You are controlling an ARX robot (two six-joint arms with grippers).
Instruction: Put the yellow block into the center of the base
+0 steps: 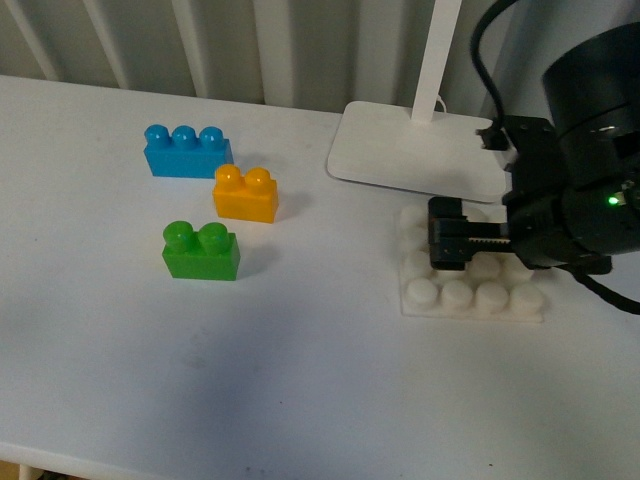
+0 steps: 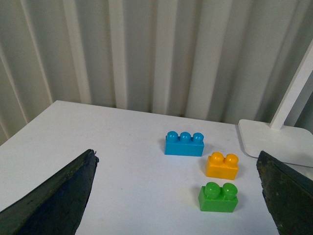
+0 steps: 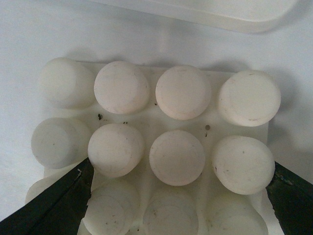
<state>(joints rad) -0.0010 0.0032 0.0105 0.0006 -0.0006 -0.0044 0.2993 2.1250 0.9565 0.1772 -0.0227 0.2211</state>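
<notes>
Ahead of the left gripper (image 2: 175, 159), between its widely spread, empty fingers (image 2: 54, 200) and nearer the right-hand one, stands the yellow block (image 2: 222, 165), upright with studs up, free on the table (image 1: 300, 380). A green brick (image 2: 218, 197) sits just nearer those fingers and a blue brick (image 2: 184, 143) just beyond; neither touches the yellow block. Its long axis runs roughly from finger to finger, so closing as posed would likely catch the short ends. Turning the wrist would take the long faces. The right gripper (image 1: 462, 245) is down at the base (image 1: 475, 314), fingers also wide and straddling studs, the centre studs showing between them in its wrist view. From it the block lies well off toward the left arm's side. Judgement: the left arm has the cleaner line to the block, though the green brick crowds the approach.
</notes>
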